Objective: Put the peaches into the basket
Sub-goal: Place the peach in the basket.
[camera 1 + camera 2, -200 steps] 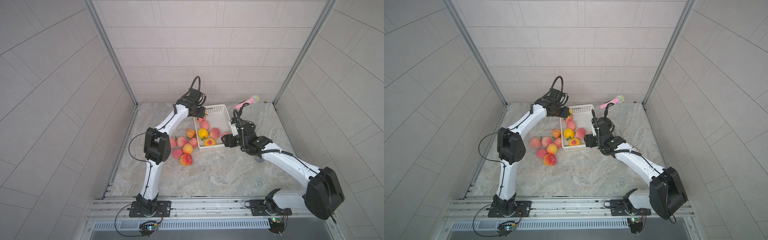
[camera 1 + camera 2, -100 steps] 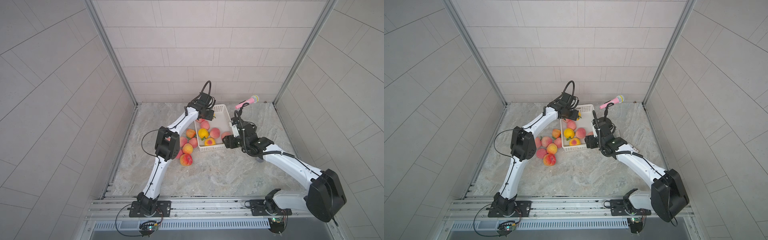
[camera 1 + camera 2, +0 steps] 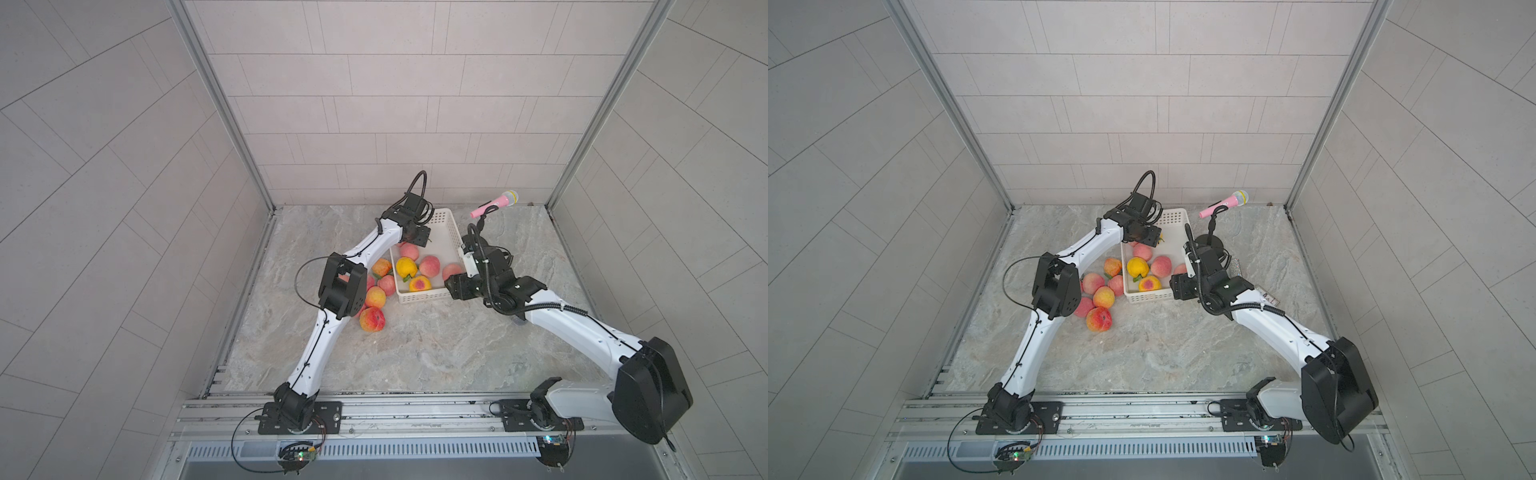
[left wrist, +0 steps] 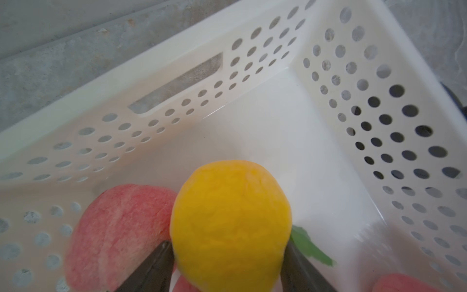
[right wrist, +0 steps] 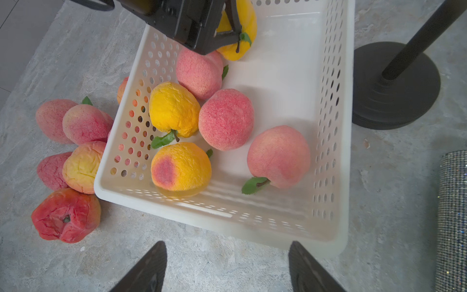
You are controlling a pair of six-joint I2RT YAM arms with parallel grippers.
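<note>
From where I stand the first worry is the loose heap of pink and orange-red fake peaches point(image 3: 376, 297) on the grey marbled counter point(image 3: 415, 353), just left of the white perforated plastic basket point(image 3: 424, 296). The left arm's black elbow hangs right over them, so a careless swing could scatter them toward the counter's left edge. Next along, the left pincer point(image 4: 227, 245) is closed round a smooth yellow peach point(image 4: 231, 222), held above the basket's far end. It sits close against a pink peach point(image 4: 118, 227), so if let go from here I'd guess it lands on that shoulder and rolls or hops, light as these fakes look. Six peaches already rest in the basket, which sits toward the counter's far edge. The right pincer point(image 5: 227, 244) is empty, its jaws spread wide, just outside the basket's near wall, and a push forward would shove the basket. Behind it the black round stand base point(image 5: 396, 86) could be clipped by that wrist. The left arm rises from the front edge, bends at the elbow and reaches far, wrist tipped down. The right arm stretches low from the front right corner toward the basket.
</note>
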